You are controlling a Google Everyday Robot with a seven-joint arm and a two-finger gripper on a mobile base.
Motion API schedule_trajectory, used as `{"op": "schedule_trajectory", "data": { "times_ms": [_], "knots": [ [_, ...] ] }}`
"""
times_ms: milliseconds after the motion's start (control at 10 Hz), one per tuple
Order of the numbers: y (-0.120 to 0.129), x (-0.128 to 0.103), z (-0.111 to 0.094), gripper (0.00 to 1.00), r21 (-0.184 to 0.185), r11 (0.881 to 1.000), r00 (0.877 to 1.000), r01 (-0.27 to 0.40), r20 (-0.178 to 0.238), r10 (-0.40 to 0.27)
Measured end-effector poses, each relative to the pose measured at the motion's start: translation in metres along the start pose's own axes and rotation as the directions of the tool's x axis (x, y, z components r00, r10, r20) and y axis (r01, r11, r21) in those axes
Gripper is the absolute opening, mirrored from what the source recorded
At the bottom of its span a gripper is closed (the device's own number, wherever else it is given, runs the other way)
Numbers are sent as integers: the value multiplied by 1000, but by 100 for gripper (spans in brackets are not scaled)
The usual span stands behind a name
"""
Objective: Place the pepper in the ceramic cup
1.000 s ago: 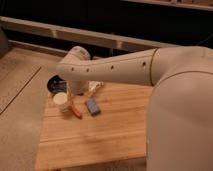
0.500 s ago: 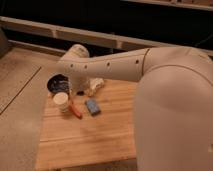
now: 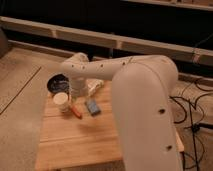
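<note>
The small orange-red pepper [image 3: 76, 111] lies flat on the wooden table [image 3: 75, 140], just right of the cream-white ceramic cup [image 3: 62, 101], which stands upright near the table's left edge. My gripper [image 3: 77, 91] hangs from the white arm at the back of the table, just behind the cup and the pepper and above both. It holds nothing that I can see. The pepper is outside the cup.
A dark round bowl [image 3: 56, 83] stands behind the cup at the back left. A blue-grey block [image 3: 92, 107] lies right of the pepper. A pale crumpled object [image 3: 95, 86] lies behind the block. My bulky white arm [image 3: 145, 100] covers the table's right side. Cables lie on the floor at the right.
My arm has come down and fills less of the right side of the view. The pepper, cup, block and bowl have not moved.
</note>
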Motion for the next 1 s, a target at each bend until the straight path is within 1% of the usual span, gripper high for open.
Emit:
{"op": "schedule_trajectory", "data": {
  "times_ms": [100, 400, 500, 600, 700, 800, 900, 1000],
  "knots": [
    [2, 2, 7, 65, 0, 1000, 1000, 14, -28, -14],
    [0, 2, 6, 65, 1, 1000, 999, 18, -28, -18],
    [2, 3, 10, 65, 6, 999, 999, 40, -37, -40],
    [11, 3, 23, 65, 26, 995, 994, 100, -53, -99],
    [21, 1, 32, 65, 34, 989, 988, 146, -59, -144],
    [32, -2, 44, 65, 35, 980, 979, 198, -64, -196],
    [36, -6, 50, 65, 38, 976, 976, 214, -60, -212],
    [38, -13, 56, 65, 42, 974, 974, 223, -44, -221]
  ]
}}
